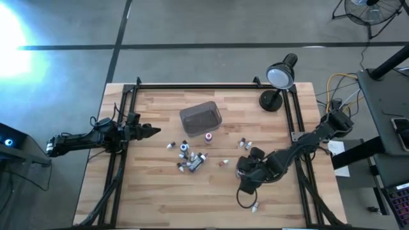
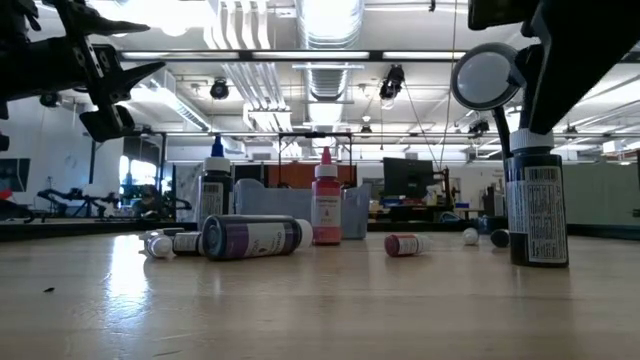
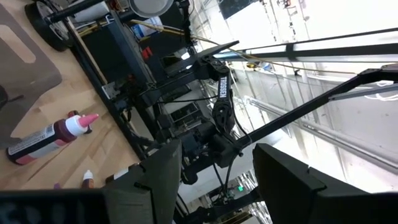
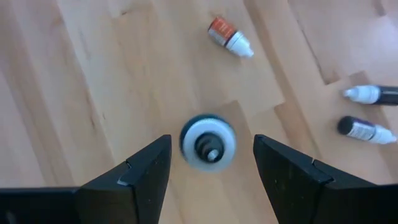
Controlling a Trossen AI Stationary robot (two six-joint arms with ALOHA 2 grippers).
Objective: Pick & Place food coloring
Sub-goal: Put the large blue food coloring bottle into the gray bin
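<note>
From above: the right gripper [image 1: 246,174] hangs over the near-right part of the wooden table [image 1: 160,198], its jaws spread and nothing in them. The food coloring bottles [image 1: 192,160] lie scattered mid-table, just in front of the grey tub [image 1: 200,117]; a few more sit near the right gripper, and one strays by the table's near edge [image 1: 254,207]. The left gripper [image 1: 148,131] waits at the left side, also spread and empty. A desk lamp [image 1: 279,78] stands at the far right corner.

At table level: a dark upright bottle [image 2: 536,205] stands at right beneath an arm, while a pink-capped bottle [image 2: 326,207] stands mid-table beside a purple one [image 2: 255,237] lying on its side.

Left wrist: the fingers [image 3: 155,180] point past the table's edge into the room; a pink-tipped bottle [image 3: 46,137] lies on the wood.

Right wrist: a white-capped bottle [image 4: 208,140] stands upright, seen cap-on, between the open fingers [image 4: 146,171] but not touched. An orange-labelled bottle [image 4: 228,36] lies beyond.

To grasp cleanly, the gripper should probably descend straight until the fingers flank the bottle's body below the cap, then close evenly so it does not tip.
</note>
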